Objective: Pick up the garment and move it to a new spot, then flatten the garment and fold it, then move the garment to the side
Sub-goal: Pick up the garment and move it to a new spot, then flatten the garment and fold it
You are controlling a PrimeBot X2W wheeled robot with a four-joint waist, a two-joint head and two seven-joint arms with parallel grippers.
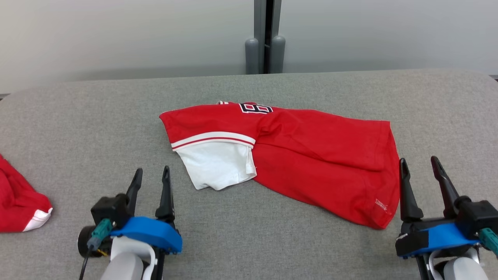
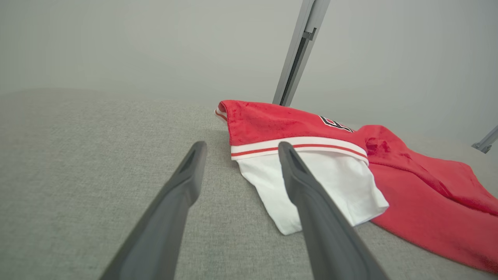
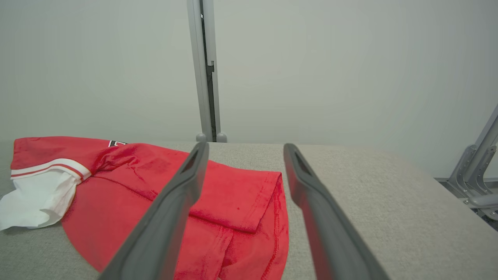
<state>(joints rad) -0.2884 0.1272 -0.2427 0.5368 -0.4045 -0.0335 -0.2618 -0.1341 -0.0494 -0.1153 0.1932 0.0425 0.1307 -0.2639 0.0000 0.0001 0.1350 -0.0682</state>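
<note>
The garment (image 1: pixel 311 151) is a red jersey with a white sleeve and a striped band, lying folded over and creased in the middle of the grey padded table (image 1: pixel 249 89). It also fills the right of the left wrist view as the garment (image 2: pixel 408 182), and the lower left of the right wrist view as the garment (image 3: pixel 155 186). My left gripper (image 1: pixel 151 175) stands open just left of the white sleeve, touching nothing. My right gripper (image 1: pixel 419 163) is open beside the jersey's right hem. In the wrist views both the left gripper (image 2: pixel 241 149) and the right gripper (image 3: pixel 245 149) hold nothing.
A second red cloth with white trim (image 1: pixel 19 202) lies at the table's left edge. A grey post (image 1: pixel 265 39) rises behind the table against a pale wall. A metal frame (image 3: pixel 474 167) stands off the table's right end.
</note>
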